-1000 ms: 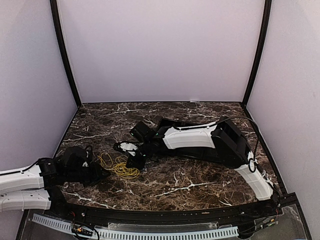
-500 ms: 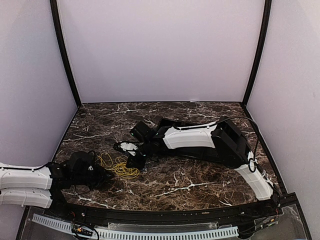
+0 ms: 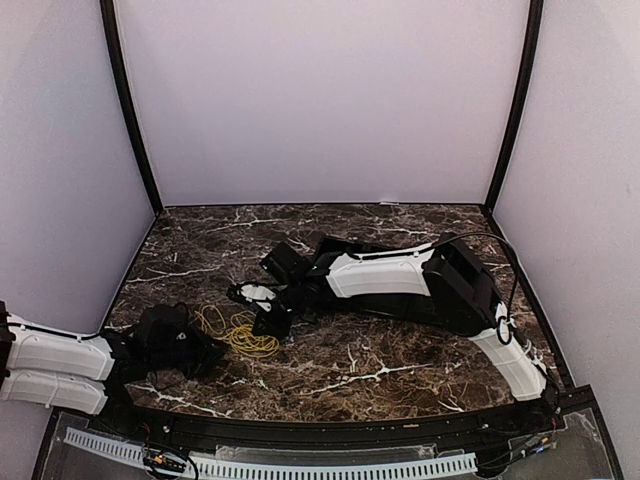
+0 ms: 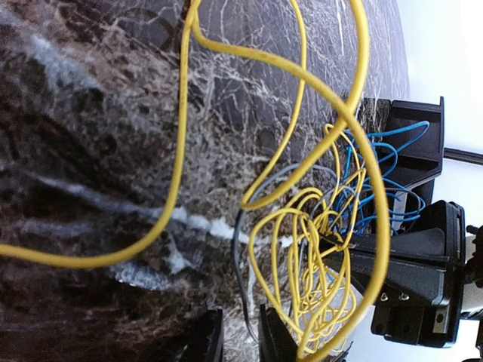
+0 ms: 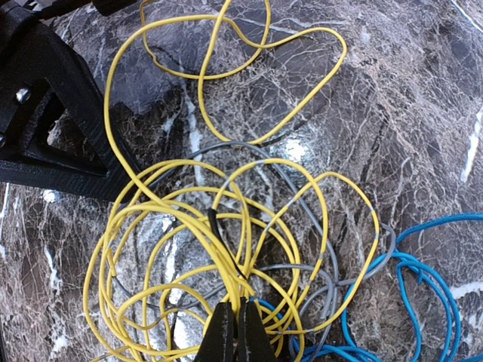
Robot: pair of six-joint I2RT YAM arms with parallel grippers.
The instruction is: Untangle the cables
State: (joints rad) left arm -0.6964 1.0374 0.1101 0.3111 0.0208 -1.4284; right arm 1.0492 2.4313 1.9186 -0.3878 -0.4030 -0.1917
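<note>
Dark veined marble table (image 3: 400, 360) between pale walls (image 3: 320, 100); the right arm (image 3: 385, 275) lies folded low across it, its right gripper (image 5: 235, 332) pinched tight on yellow strands of the cables (image 3: 238, 335), which fan out ahead of its fingertips; the left arm (image 3: 60, 360) reaches in flat from the side; the left gripper (image 4: 240, 341) is narrowly parted, a grey strand's end between its fingers.
</note>
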